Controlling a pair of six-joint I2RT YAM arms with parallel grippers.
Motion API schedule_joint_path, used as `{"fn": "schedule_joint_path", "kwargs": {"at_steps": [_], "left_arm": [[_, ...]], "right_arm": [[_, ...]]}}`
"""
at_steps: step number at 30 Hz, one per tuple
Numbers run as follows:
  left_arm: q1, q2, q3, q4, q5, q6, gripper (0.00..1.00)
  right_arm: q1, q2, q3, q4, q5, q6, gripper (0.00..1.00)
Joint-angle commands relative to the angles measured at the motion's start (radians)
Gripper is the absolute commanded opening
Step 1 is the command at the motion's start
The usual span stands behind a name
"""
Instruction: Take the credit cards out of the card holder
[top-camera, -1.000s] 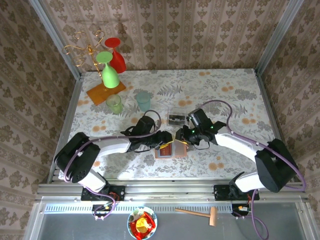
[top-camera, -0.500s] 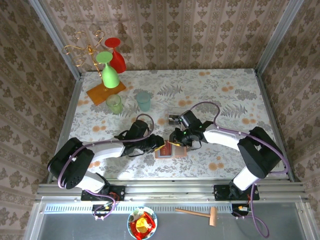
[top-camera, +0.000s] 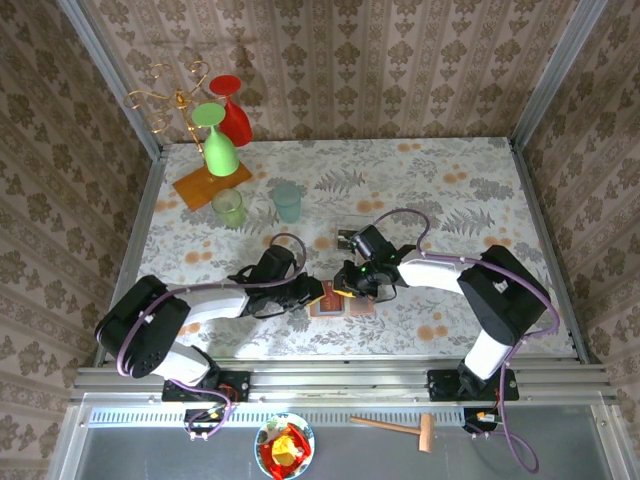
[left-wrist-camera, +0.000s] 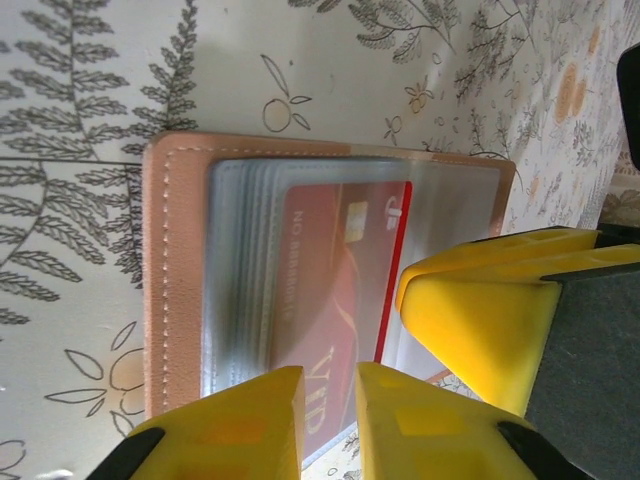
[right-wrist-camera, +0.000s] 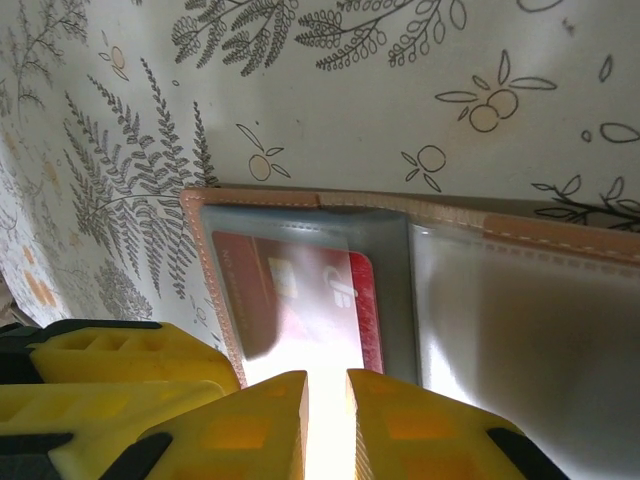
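The card holder (top-camera: 341, 302) lies open and flat on the table between both grippers. It is salmon-tan (left-wrist-camera: 175, 270) with grey-blue pockets (right-wrist-camera: 395, 270). A red credit card (left-wrist-camera: 335, 290) with white print sits in its clear pocket, its red edge (right-wrist-camera: 365, 305) sticking out past the sleeve. My left gripper (left-wrist-camera: 330, 395) stands over the holder's near edge, jaws a narrow slit apart with nothing between them. My right gripper (right-wrist-camera: 327, 400) hovers over the red card from the other side, jaws also a narrow slit apart and empty. The two grippers (top-camera: 318, 292) (top-camera: 350, 288) nearly touch.
A clear plastic tray (top-camera: 352, 236) holding dark cards sits just behind the holder. Two small glasses (top-camera: 230, 206) (top-camera: 287, 201) and an orange-based glass rack (top-camera: 210, 185) with a green and a red goblet stand at the back left. The right gripper's yellow finger (left-wrist-camera: 480, 320) crowds the left wrist view.
The right gripper has moved left and down onto the holder. The left gripper has shifted slightly left along the holder's edge.
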Motion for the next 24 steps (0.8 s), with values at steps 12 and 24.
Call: {"fn": "schedule_joint_path", "kwargs": {"at_steps": [12, 24], "left_arm": [[0.006, 0.015, -0.019, 0.002, -0.018, 0.007, 0.21], [0.003, 0.027, -0.019, 0.006, -0.017, 0.004, 0.21]], "right_arm": [[0.009, 0.02, 0.01, -0.017, 0.009, -0.003, 0.25], [0.009, -0.001, 0.031, -0.088, 0.054, -0.043, 0.32]]}}
